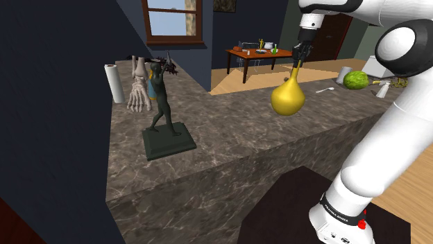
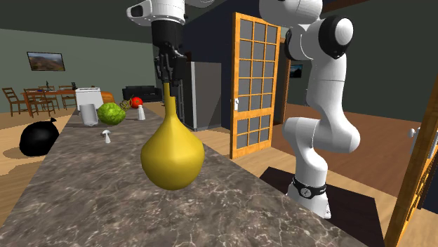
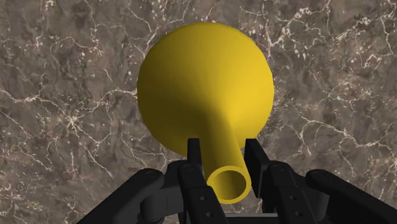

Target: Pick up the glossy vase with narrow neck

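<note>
A glossy yellow vase with a round body and a long narrow neck stands upright at the marble countertop. My black gripper comes down from above and is shut on the top of the neck. In the second exterior view the vase hangs straight below the gripper. I cannot tell whether its base touches the counter. In the wrist view the fingers press on both sides of the neck just below the vase's open mouth, with the gripper centred on it.
A dark figure statue on a square base, a foot skeleton and a paper roll stand at the shoulder view's left. A green fruit and a spoon lie beyond the vase. The counter's front edge drops off near the stand.
</note>
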